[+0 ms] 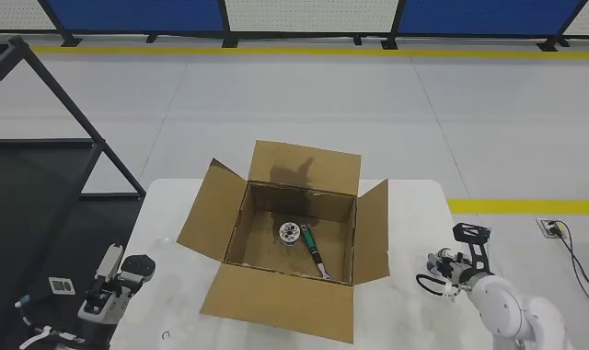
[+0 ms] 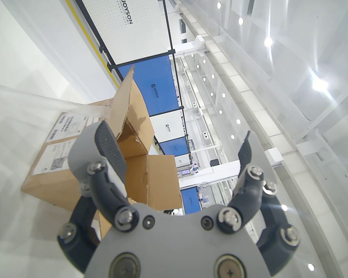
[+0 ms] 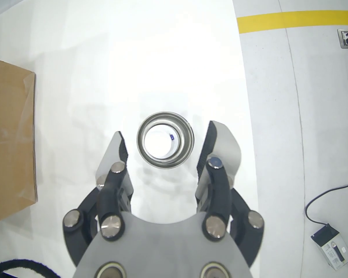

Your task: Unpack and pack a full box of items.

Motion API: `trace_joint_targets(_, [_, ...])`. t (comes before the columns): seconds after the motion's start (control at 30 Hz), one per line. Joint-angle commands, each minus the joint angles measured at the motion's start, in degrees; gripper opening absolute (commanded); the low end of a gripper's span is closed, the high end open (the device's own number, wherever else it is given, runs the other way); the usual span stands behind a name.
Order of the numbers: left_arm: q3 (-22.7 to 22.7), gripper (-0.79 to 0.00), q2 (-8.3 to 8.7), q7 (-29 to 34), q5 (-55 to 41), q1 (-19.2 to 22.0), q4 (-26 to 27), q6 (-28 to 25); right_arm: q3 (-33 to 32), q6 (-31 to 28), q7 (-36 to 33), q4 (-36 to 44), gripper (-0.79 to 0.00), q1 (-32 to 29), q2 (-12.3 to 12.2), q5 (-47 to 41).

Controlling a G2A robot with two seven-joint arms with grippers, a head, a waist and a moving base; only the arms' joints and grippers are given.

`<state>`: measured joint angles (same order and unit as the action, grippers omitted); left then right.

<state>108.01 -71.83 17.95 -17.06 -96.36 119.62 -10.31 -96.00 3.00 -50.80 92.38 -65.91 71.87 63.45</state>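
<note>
Right gripper (image 3: 165,133), jaws released, aligned with cup (image 3: 165,144); left gripper (image 2: 176,133) likewise released; off-centre closing may topple cup.

Box (image 1: 276,299): brown cardboard, is standing upright at the middle of the table (image 1: 405,313), all four flaps folding outward, top open.
Round part (image 1: 290,231): small, white and metal, is lying on the box floor near its centre.
Tool (image 1: 313,249): slim, green handle with a metal end, is lying slantwise on the box floor just beside the round part.
Ring (image 3: 165,143): short steel cylinder, open end up, is standing on the table right of the box, apart from it.
</note>
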Motion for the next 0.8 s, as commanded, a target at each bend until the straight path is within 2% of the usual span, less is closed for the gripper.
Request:
trace_joint_targets(0.0, [0.0,0.0,0.0,0.0,0.0,0.0,0.0,0.0,0.0,0.1,0.1,0.4,-0.785,-0.1,-0.1,0.0])
trace_joint_targets(0.17, [0.0,0.0,0.0,0.0,0.0,0.0,0.0,0.0,-0.3,0.6,0.7,2.3,-0.785,-0.8,-0.3,-0.3])
trace_joint_targets(0.33, [0.0,0.0,0.0,0.0,0.0,0.0,0.0,0.0,-1.6,0.6,1.8,8.1,-0.785,-2.6,-0.5,-1.0])
trace_joint_targets(0.6, [0.0,0.0,0.0,0.0,0.0,0.0,0.0,0.0,-2.5,0.2,1.9,25.7,-0.785,-6.4,-0.9,-0.7])
trace_joint_targets(0.77, [0.0,0.0,0.0,0.0,0.0,0.0,0.0,0.0,-0.4,-2.2,1.1,35.2,-0.785,-7.4,-1.1,1.9])
